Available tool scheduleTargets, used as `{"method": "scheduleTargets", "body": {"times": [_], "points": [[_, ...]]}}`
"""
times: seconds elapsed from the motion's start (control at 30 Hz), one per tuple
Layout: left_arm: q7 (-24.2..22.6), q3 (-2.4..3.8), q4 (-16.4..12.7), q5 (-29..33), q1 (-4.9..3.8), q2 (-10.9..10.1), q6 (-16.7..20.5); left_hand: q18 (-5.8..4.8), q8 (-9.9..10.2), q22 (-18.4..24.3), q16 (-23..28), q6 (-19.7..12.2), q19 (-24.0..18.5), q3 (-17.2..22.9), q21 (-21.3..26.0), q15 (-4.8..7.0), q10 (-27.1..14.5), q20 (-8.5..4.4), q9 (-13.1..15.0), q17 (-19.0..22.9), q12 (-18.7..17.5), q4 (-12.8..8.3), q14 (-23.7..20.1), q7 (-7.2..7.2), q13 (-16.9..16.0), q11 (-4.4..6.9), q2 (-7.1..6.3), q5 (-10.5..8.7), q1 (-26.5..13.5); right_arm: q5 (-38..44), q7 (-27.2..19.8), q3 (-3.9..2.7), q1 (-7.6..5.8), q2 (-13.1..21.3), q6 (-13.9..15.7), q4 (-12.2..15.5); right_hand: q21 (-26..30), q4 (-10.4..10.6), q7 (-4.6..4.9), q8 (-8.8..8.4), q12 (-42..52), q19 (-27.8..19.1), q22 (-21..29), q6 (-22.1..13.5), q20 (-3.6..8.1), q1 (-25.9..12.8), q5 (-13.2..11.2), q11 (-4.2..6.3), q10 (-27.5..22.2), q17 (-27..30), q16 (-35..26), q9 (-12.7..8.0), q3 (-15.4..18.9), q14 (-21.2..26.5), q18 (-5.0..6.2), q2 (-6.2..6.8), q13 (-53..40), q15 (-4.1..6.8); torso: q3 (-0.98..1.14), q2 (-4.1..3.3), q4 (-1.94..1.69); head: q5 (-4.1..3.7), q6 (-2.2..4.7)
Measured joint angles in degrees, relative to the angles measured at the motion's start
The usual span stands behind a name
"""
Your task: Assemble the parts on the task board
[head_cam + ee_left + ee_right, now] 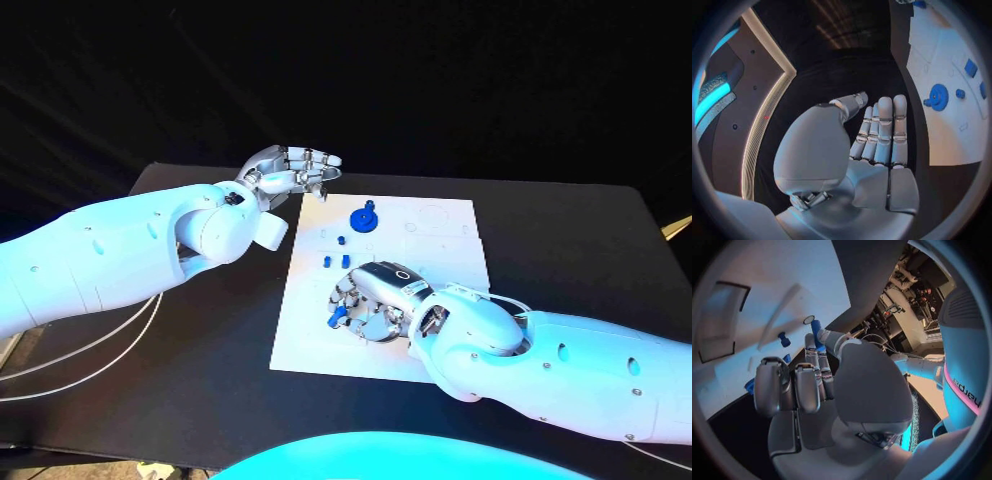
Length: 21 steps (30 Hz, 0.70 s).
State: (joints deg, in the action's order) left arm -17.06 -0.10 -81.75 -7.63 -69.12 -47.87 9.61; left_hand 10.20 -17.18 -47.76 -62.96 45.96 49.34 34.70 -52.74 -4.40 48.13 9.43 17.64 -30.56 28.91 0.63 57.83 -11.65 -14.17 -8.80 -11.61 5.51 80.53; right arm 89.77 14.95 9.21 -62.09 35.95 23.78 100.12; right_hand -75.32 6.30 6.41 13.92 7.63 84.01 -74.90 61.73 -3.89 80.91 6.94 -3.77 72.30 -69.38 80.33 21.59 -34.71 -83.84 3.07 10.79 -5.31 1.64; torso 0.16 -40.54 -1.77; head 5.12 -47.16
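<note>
Head cam sits high, looks down across the black table (pixel 577 230) at the white board (pixel 433 250), both arms entering from the sides. Left wrist cam sits close behind the left hand (pixel 879 135), board (pixel 942 65) off to one side. Right wrist cam sits close behind the right hand (pixel 817 375), facing the board (pixel 767 290). All three share the board.

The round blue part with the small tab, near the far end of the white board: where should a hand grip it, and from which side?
Grip the round blue part by its rim, coming from above. It seems to lie flat on the task board, so its sides are low. The open left hand is nearest.
</note>
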Motion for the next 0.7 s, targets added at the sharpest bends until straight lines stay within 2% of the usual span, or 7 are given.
{"method": "scheduleTargets", "body": {"times": [0.7], "points": [[0.0, 0.00, -0.1, 0.0, 0.00, -0.2, -0.5, 0.00, -0.3, 0.0, 0.0, -0.2, 0.0, 0.0, 0.2, 0.00, -0.2, 0.00, 0.0, 0.0, 0.0, 0.0, 0.0, -0.20, 0.0, -0.21, 0.00, 0.00, 0.0, 3.6, 4.2, -0.02, 0.09, -0.4, -1.8, 0.2, 0.0, -0.2, 0.12, 0.31, -0.3, 0.0, 0.0, -0.3, 0.00, -0.3, -0.1, 0.18, 0.2, -0.1, 0.0, 0.0, -0.2, 0.0, 0.00, -0.32, -0.1, 0.00, 0.10, 0.00, 0.07, 0.08, -0.20]]}}
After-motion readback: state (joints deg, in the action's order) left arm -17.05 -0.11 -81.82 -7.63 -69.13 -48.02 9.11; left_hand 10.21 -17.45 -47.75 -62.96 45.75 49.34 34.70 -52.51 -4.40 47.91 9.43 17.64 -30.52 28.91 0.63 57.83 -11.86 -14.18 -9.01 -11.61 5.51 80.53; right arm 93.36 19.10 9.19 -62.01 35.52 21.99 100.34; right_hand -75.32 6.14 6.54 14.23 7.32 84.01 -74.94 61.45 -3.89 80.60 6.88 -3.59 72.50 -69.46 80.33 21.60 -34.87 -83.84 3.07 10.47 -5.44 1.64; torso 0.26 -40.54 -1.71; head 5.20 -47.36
